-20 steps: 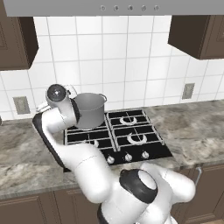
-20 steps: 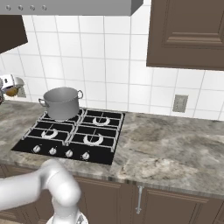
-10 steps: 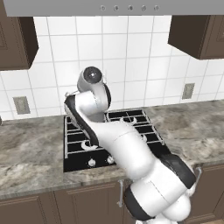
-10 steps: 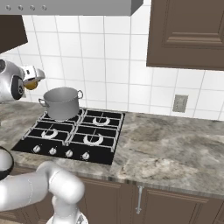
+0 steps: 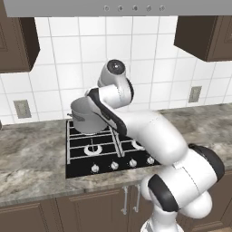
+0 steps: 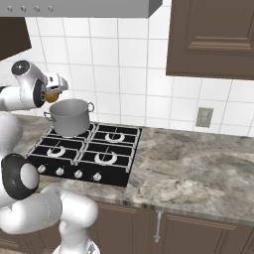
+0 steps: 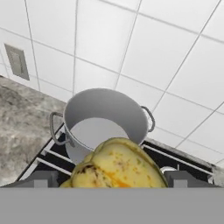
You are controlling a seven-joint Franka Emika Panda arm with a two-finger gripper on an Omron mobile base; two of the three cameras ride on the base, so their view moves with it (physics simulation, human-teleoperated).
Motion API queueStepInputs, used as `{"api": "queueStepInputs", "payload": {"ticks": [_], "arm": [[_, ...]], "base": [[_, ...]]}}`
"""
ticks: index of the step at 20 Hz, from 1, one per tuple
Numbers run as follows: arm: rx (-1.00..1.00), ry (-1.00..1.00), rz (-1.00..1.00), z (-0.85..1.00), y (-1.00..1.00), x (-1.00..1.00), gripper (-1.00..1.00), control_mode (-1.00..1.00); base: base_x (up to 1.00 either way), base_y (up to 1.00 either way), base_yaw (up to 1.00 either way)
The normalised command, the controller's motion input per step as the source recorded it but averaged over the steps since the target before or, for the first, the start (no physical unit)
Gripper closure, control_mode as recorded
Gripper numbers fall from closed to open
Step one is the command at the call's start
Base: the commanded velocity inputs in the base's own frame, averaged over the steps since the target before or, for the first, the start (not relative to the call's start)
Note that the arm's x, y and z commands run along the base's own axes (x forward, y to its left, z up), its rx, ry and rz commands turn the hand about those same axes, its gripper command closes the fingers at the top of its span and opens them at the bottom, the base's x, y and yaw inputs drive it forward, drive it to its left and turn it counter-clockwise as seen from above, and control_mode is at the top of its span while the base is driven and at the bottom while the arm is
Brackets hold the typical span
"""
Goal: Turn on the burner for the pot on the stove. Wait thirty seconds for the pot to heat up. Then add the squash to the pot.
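The grey pot (image 6: 71,116) stands on the back left burner of the black stove (image 6: 115,171), and the burner under it is hidden. My gripper (image 6: 53,92) hangs above the pot's left rim, shut on the yellow-orange squash (image 6: 51,95). In the hand view the mottled squash (image 7: 116,168) sits between my fingertips (image 7: 42,178), and the pot (image 7: 105,118) lies just beyond it with its inside bare. From the left base view my arm crosses in front of the pot (image 5: 87,118) on the stove (image 5: 90,159). No flame shows at any burner.
A row of silver knobs (image 6: 69,172) lines the stove's front edge. Marble counter (image 6: 198,168) stretches to the right below a wall outlet (image 6: 204,117). A range hood (image 6: 74,7) and dark cabinets (image 6: 213,34) hang overhead. The tiled wall is close behind the pot.
My arm has swung from the far left toward the stove, carrying the squash; the gripper now hangs over the pot's left rim. The pot has stayed put.
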Motion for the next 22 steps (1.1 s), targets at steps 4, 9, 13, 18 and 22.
{"api": "queueStepInputs", "payload": {"ticks": [4,9,13,18,22], "arm": [[0.0,0.0,0.0,0.0,-0.03,0.1,1.0,-1.0],[0.0,0.04,0.0,0.0,0.0,0.29,1.0,-1.0],[0.0,0.24,0.0,0.0,0.08,0.41,1.0,-1.0],[-0.04,0.36,0.0,0.0,0.21,0.37,1.0,-1.0],[-0.08,0.25,0.0,-0.07,0.21,0.32,1.0,-1.0]], "base": [[0.0,0.0,0.0],[0.0,0.0,0.0],[0.0,0.0,0.0],[0.0,0.0,0.0],[0.0,0.0,0.0]]}}
